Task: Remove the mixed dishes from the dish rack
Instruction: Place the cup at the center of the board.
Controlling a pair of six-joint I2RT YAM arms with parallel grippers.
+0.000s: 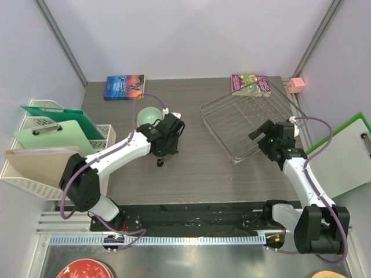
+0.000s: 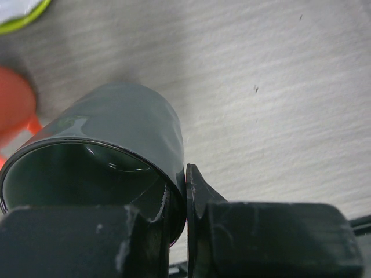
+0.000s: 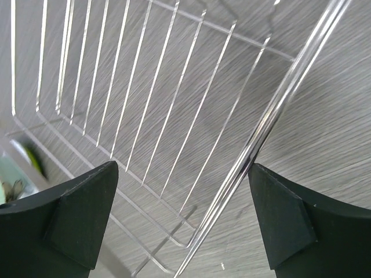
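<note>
Nearest, off the table's near edge on the metal ledge, lies a red plate [image 1: 85, 270]. Further in, toward the table's left side, the left gripper [image 2: 178, 188] is clenched on the wall of the grey metallic mug [image 2: 116, 133], one finger inside the rim and the other pressed against the outside. Whether the mug rests on the table [image 1: 197, 168] or is lifted off it cannot be told. Just beyond the mug the left wrist view catches a blurred orange handled mug [image 2: 14, 110], and past that the edge of the small lime-green plate [image 2: 23, 11]. The pale mint-green bowl [image 1: 149, 114] sits on the table on the far side of the left gripper. On the right side, the right gripper [image 3: 182, 168] is released, with its fingers spread wide over the near rim wire of the dish rack [image 1: 246, 119], grasping nothing. Along the far edge lie a blue book [image 1: 124, 87] at the left and a purple book [image 1: 250, 83] behind the rack, with a small pink block [image 1: 297, 85] at the far right corner.
</note>
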